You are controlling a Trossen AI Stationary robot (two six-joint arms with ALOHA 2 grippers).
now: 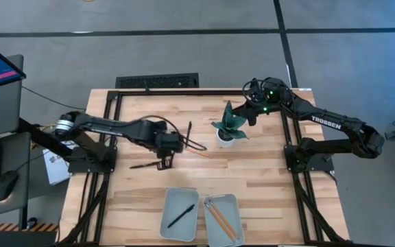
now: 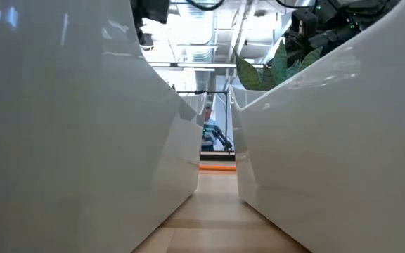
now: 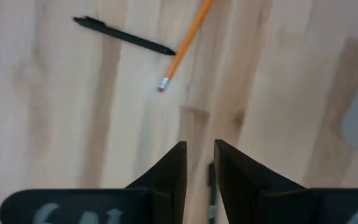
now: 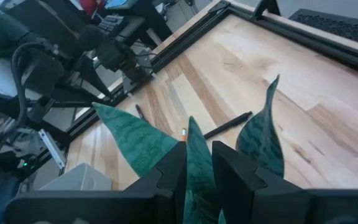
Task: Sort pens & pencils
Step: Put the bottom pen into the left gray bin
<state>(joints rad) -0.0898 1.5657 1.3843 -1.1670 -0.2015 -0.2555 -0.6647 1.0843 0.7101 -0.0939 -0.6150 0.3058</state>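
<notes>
While the left gripper (image 1: 164, 160) hangs well above the middle of the tabletop (image 1: 136, 195), its fingers (image 3: 174, 171) nearly together with only a narrow gap, a black pen (image 1: 143, 165) lies below it, not pinched by the tips. Near the potted plant (image 1: 229, 127), another pen (image 1: 189, 132) and an orange pencil (image 1: 202, 152) lie loose on the wood, while the two grey trays (image 1: 180, 214) at the tabletop's near edge hold one pen (image 1: 182, 216) and two pencils (image 1: 219, 218). Right gripper (image 1: 250, 118) hovers beside the plant's leaves, fingers (image 4: 173, 171) a slim gap apart, empty.
</notes>
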